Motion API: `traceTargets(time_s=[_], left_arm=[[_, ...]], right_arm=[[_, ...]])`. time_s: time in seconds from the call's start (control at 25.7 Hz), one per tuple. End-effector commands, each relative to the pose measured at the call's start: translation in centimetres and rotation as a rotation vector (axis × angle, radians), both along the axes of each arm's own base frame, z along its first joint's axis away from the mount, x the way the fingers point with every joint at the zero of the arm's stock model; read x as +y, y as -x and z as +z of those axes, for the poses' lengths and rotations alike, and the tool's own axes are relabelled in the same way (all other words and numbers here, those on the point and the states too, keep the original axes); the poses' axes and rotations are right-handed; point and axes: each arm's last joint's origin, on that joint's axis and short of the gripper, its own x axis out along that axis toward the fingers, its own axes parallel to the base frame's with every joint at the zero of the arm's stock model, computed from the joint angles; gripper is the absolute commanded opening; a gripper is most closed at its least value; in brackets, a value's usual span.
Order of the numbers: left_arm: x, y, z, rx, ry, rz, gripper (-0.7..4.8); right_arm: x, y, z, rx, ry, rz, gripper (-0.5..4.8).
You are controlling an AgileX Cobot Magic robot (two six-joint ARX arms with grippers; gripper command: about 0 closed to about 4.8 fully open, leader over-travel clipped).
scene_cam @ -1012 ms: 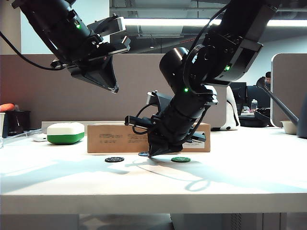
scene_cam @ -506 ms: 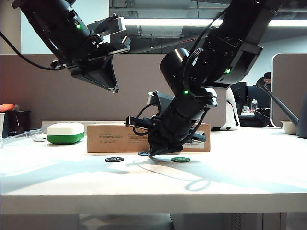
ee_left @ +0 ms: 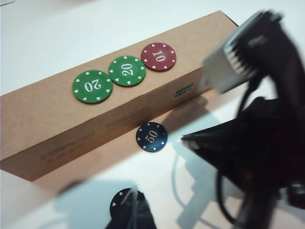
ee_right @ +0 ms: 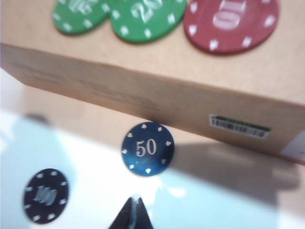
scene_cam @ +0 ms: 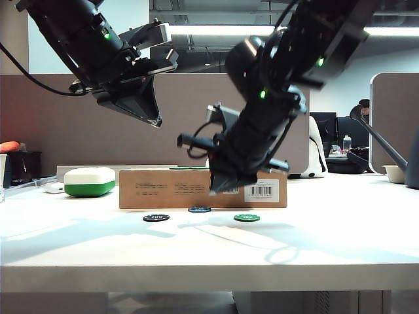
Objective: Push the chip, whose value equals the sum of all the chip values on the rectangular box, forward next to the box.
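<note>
The blue chip [scene_cam: 199,209] marked 50 [ee_left: 151,137] lies flat on the table, close to the front side of the rectangular box [scene_cam: 170,188], with no strip of table between them [ee_right: 147,149]. On top of the brown box [ee_left: 57,124] lie two green 20 chips [ee_left: 92,86] and a red 10 chip [ee_left: 158,57]. My right gripper [scene_cam: 222,190] hangs shut above the table, just above and right of the blue chip, its tip [ee_right: 135,202] empty. My left gripper [scene_cam: 154,118] stays high over the box's left half, shut and empty [ee_left: 136,202].
A black 100 chip [scene_cam: 156,217] lies left of the blue one and farther from the box. A green chip [scene_cam: 247,217] lies to the right. A white-and-green case [scene_cam: 90,181] stands left of the box. The right arm [ee_left: 252,143] fills one side of the left wrist view.
My right gripper has lifted off the table beside the blue chip and now hangs in front of the box. The blue chip shows fully. The left arm has not moved.
</note>
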Motion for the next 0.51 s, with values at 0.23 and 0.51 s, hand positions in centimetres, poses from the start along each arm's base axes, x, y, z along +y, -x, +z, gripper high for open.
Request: traceTargets(time_s=[0.23,0.51], left_arm=[[-0.1,0.0,0.3,-0.016,0.011,-0.004,-0.05],[-0.1,0.0,0.3,-0.016,0.011,-0.004,-0.05]], right_arm=[[-1.2,1.6,3.3,-0.006,0.103,0.062,-0.05],[-2.1,2.8,3.8,0.073,0.174,0.048,-0.05]])
